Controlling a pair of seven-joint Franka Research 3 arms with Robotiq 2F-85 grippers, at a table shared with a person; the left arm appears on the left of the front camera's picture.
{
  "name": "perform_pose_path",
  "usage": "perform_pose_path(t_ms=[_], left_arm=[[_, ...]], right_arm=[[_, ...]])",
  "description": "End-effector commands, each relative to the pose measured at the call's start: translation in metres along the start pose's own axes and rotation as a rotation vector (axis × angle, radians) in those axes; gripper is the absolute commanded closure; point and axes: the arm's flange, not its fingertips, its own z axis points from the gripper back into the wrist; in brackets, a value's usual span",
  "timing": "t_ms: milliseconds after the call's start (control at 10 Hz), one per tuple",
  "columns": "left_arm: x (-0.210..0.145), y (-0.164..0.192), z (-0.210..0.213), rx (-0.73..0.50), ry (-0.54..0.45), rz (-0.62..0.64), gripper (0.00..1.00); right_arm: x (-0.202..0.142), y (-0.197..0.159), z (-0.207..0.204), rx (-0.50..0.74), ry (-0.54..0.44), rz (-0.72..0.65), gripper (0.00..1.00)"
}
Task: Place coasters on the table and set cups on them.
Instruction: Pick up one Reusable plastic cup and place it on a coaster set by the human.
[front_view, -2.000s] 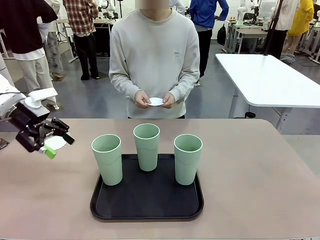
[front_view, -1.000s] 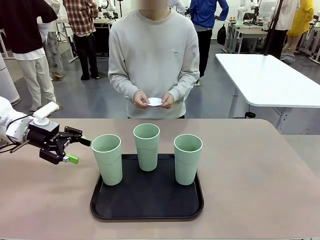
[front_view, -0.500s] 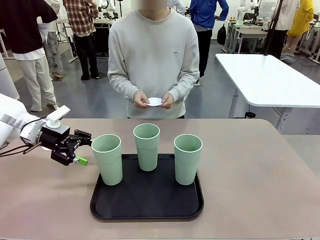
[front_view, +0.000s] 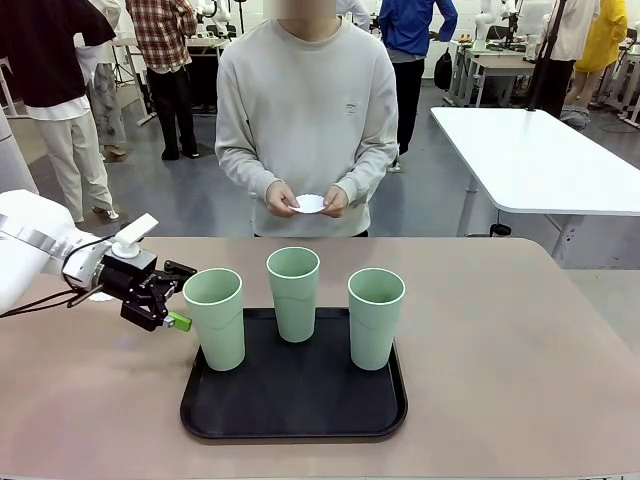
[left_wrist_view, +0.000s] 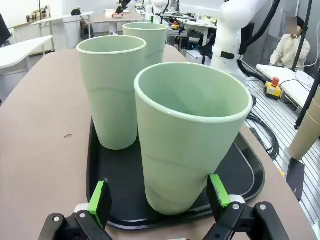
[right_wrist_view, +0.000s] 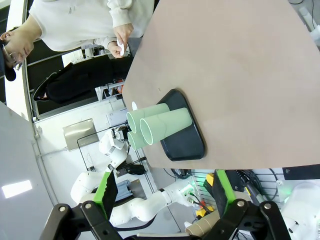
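Three pale green cups stand on a black tray (front_view: 295, 405): a left cup (front_view: 214, 318), a middle cup (front_view: 293, 293) and a right cup (front_view: 376, 317). My left gripper (front_view: 183, 297) is open and lies level at the left cup's side. In the left wrist view its green pads (left_wrist_view: 100, 199) stand either side of that cup (left_wrist_view: 192, 145), without squeezing it. The person across the table (front_view: 500, 330) holds white coasters (front_view: 312, 203) in both hands. A white scrap, perhaps a coaster (front_view: 100, 296), peeks from behind my left arm. My right gripper (right_wrist_view: 164, 192) is open and empty, high above the table.
From above, the right wrist view shows the tray (right_wrist_view: 187, 142) with the cups (right_wrist_view: 160, 124) near one end of the table. A white table (front_view: 540, 160) stands at the back right, with people behind.
My left gripper has swung from the table's left side rightward, up to the left cup, staying open. The cups and the person's hands have not moved.
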Motion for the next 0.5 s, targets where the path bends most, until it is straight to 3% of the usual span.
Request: perform_pose_path(t_ms=[0,400], left_arm=[[0.0008,0.0016,-0.0069,-0.004,0.007,0.012,0.0],[0.0006,-0.0043,-0.0146,-0.07,0.011,0.016,0.0]], right_arm=[[-0.0006,-0.001,-0.0007,0.016,0.004,0.005,0.0],[-0.0006,-0.001,-0.0007,0.016,0.004,0.005,0.0]])
